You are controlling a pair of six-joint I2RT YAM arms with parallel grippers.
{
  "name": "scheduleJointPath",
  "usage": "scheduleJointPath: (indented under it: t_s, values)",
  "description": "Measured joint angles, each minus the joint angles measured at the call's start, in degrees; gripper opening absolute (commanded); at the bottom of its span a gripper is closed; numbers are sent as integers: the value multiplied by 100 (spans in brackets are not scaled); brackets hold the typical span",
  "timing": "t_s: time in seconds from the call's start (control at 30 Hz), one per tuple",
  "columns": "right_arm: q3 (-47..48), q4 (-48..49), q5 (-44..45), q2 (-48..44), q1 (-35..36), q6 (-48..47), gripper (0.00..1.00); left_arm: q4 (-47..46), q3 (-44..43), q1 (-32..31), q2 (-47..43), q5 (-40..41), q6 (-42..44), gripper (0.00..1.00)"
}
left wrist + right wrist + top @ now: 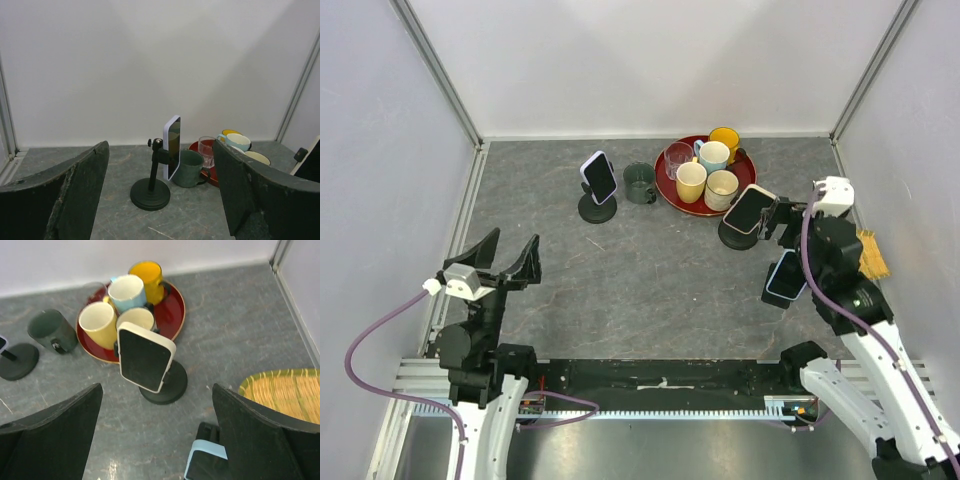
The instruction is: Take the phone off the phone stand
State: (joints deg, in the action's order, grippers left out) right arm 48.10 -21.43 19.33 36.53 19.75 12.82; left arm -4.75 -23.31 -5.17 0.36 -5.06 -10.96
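Observation:
Three phones sit on black stands. A lavender-cased phone (599,177) is at the back left and shows edge-on in the left wrist view (172,147). A white-cased phone (750,210) leans on its stand (167,385) in the right wrist view (145,362). A light-blue-cased phone (785,278) sits on a stand under the right arm (205,465). My right gripper (777,228) is open and empty just above and in front of the white-cased phone (156,387). My left gripper (508,252) is open and empty, well short of the lavender phone (160,145).
A red tray (670,190) holds several mugs and a glass (677,158) behind the white-cased phone. A dark green mug (640,183) stands beside the lavender phone's stand (597,210). A woven yellow mat (872,255) lies by the right wall.

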Motion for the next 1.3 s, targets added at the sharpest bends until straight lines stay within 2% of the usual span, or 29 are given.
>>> scheduleJointPath:
  t_s: [0.2,0.53,0.77,1.3]
  values:
    - [734,-1045,181,719,0,199,98,308,-146,-245,0,0,9,91]
    - [835,-2079,1416,772,0,1117,98,570,-229,-448,0,2,11,91]
    - [284,-2262,1849,588,0,1585,98,636,-234,-463,0,0,11,91]
    - [-514,-1958,1858,717,0,1718,98,640,-234,-494,0,-2,13,90]
